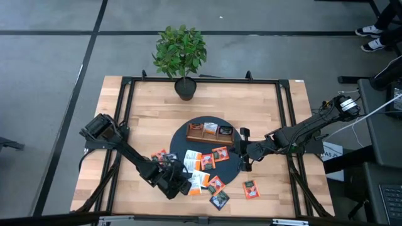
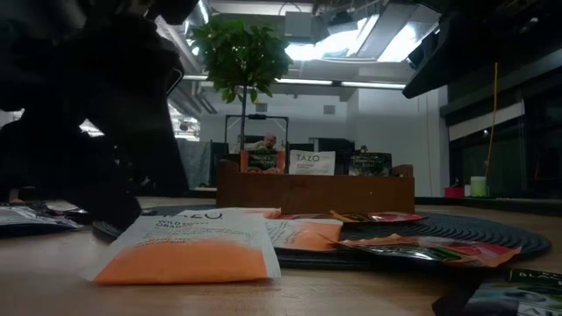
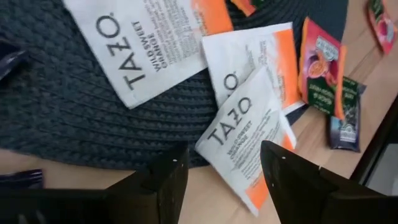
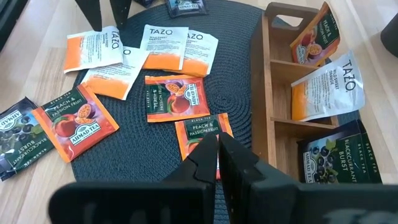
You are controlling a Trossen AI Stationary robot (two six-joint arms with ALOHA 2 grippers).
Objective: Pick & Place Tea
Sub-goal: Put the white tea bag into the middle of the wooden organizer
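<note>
Tea: we count sachets (image 1: 220, 154) scattered over the round dark mat (image 1: 182, 139) and the bare wood at its 5 o'clock; orange peach ones, white-and-orange ones and dark blackcurrant ones.
Sachets in tray: we see three standing upright, one per compartment, in the wooden tray (image 4: 268, 93) at the mat's 12 o'clock: an orange one (image 4: 318, 34), a white-and-orange one (image 4: 326, 87), a dark one (image 4: 339, 162).
Sachets off the mat: one orange sachet (image 1: 250, 188) lies at 5 o'clock on the table, a dark one (image 1: 220, 200) just beside the mat's edge.
Left gripper: we find the left gripper (image 3: 221, 177) at the mat's 7 o'clock, fingers spread apart and empty, a white-and-orange sachet (image 3: 245, 134) lying between them on the mat's rim.
Right gripper: the right gripper (image 4: 217, 155) hovers at the mat's 3 o'clock, fingers pressed together, holding nothing, above an orange peach sachet (image 4: 202, 129).
Plant: a potted plant (image 1: 180, 53) stands at the table's 12 o'clock.
Table: pale wooden top (image 1: 151, 113) inside a black frame.
</note>
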